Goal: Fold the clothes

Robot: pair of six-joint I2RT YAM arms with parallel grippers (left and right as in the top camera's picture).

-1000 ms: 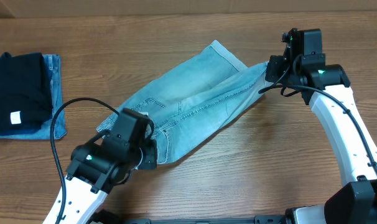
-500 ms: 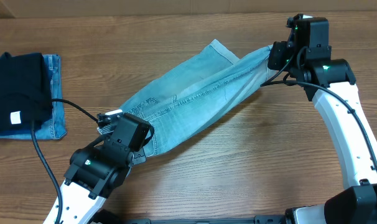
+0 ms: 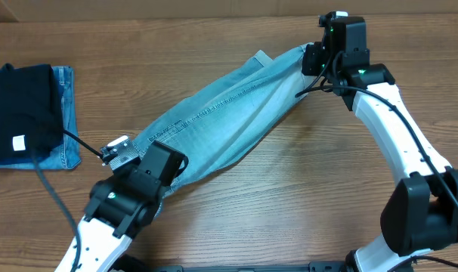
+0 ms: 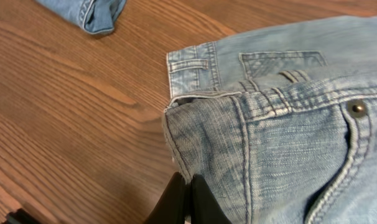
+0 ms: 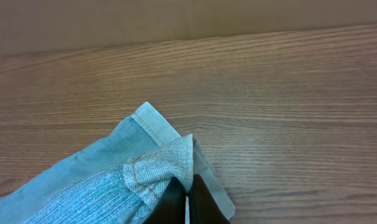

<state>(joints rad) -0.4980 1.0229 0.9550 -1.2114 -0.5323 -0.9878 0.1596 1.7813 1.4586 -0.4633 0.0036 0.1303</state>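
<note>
The light blue denim shorts are stretched diagonally over the table, folded lengthwise. My left gripper is shut on the waistband corner at the lower left end, with a back pocket and a rivet showing in the left wrist view. My right gripper is shut on a cuffed leg hem at the upper right end and holds it well above the table.
A folded black garment with a small white tag lies on a folded darker blue denim piece at the left edge. A corner of that darker denim also shows in the left wrist view. The wooden table spreads around.
My right gripper has carried the leg hem left and toward the far edge, over the other leg. My left gripper has carried the waistband corner left. The shorts are now narrower and folded lengthwise.
</note>
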